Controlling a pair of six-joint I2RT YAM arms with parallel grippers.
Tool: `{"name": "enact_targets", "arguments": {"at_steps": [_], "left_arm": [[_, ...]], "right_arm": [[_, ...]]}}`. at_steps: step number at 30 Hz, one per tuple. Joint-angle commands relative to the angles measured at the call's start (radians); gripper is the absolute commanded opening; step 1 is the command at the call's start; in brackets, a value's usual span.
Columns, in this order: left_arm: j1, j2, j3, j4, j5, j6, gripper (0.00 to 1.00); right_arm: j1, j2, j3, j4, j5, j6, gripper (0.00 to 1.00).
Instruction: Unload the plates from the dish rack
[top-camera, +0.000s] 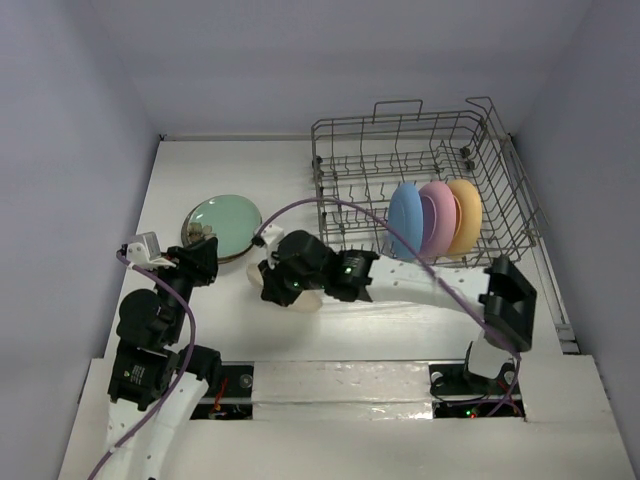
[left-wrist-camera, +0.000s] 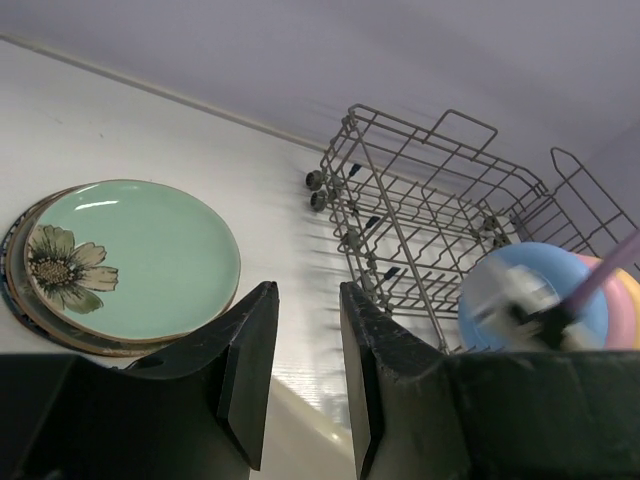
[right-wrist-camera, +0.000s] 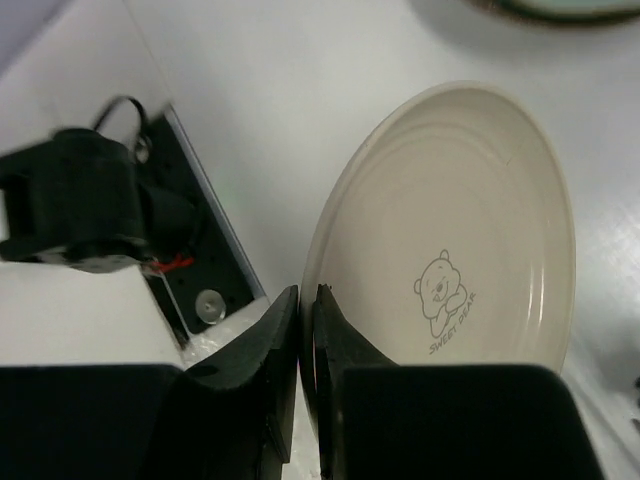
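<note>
Clamping the cream plate (right-wrist-camera: 450, 230) at its rim, the right gripper (right-wrist-camera: 307, 297) holds it just right of the mint-topped stack (top-camera: 225, 222); the left gripper (left-wrist-camera: 308, 300), narrowly parted and empty, sits nearer.

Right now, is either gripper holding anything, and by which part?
The right gripper pinches the round cream plate with a bear print by its rim. The left gripper is open and holds nothing.
</note>
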Motion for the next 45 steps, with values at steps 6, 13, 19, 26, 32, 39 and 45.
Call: {"name": "enact_targets", "arguments": {"at_steps": [6, 13, 19, 26, 32, 39, 45], "left_arm": [[0.005, 0.001, 0.014, 0.021, -0.023, -0.005, 0.29], [0.005, 0.002, 0.013, 0.026, -0.017, -0.002, 0.29], [0.005, -0.001, 0.013, 0.026, -0.016, -0.002, 0.29], [0.005, -0.004, 0.013, 0.024, -0.017, -0.004, 0.29], [0.005, -0.001, 0.008, 0.033, -0.003, -0.001, 0.29], [0.005, -0.002, 0.011, 0.020, -0.026, -0.005, 0.13], [0.005, 0.007, 0.014, 0.012, -0.057, -0.013, 0.00]], "right_arm": [[0.057, 0.171, 0.074, 0.071, 0.165, -0.025, 0.00], [0.075, 0.238, 0.063, 0.135, 0.128, 0.015, 0.29], [0.076, 0.261, 0.051, 0.129, 0.152, 0.047, 0.37], [0.076, 0.159, 0.020, 0.116, 0.215, 0.067, 0.37], [0.037, -0.177, -0.107, 0.106, 0.428, 0.036, 0.03], [-0.317, -0.686, -0.377, 0.151, 0.406, 0.071, 0.03], [-0.631, -0.805, -0.409, 0.031, 0.207, 0.079, 0.51]]}}
